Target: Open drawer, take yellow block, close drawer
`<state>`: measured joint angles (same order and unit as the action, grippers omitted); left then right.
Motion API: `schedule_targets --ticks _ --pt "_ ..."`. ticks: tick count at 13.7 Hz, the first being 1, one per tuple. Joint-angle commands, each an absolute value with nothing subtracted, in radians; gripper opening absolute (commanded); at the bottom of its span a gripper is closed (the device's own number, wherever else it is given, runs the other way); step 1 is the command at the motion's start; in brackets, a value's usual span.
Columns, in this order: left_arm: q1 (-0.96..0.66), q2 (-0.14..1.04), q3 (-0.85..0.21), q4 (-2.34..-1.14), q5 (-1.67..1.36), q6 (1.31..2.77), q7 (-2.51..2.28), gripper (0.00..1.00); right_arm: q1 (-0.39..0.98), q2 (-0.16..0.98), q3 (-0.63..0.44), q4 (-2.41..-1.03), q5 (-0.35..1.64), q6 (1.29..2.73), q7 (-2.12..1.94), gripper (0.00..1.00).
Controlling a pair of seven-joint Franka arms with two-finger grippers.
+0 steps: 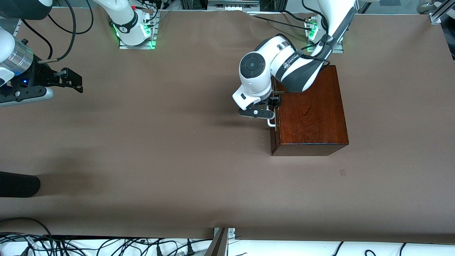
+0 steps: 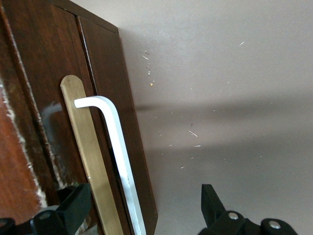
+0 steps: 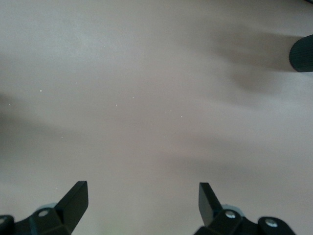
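A dark reddish-brown wooden box (image 1: 309,113) stands toward the left arm's end of the table. Its drawer (image 1: 274,140) is pushed in and faces the right arm's end. The white bar handle (image 1: 271,123) sticks out from the dark front. My left gripper (image 1: 273,103) is at that front, open. In the left wrist view the handle (image 2: 120,152) and a brass strip (image 2: 88,152) lie between the wide-apart fingers of the left gripper (image 2: 144,205), neither finger touching. The yellow block is hidden. My right gripper (image 1: 76,82) waits open over bare table, nothing between its fingers (image 3: 73,200).
A dark rounded object (image 1: 17,184) reaches in over the table at the right arm's end, nearer to the front camera, also seen in the right wrist view (image 3: 301,53). Cables (image 1: 106,245) run along the table's near edge.
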<state>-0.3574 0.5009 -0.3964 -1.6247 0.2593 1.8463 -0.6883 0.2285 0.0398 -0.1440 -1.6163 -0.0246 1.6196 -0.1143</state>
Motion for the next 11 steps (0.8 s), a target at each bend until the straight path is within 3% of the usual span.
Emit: schedule_targets --ticks 1,11 --pt "-0.37 0.529 -0.393 -1.608 0.32 1.836 -0.718 1.0 0.227 0.038 -0.144 -1.605 -0.018 1.601 -0.104 1.0" --pt "-0.403 0.584 -0.393 -1.605 0.402 1.838 -0.775 1.0 0.227 0.038 -0.144 -1.605 -0.018 1.601 -0.106 1.0"
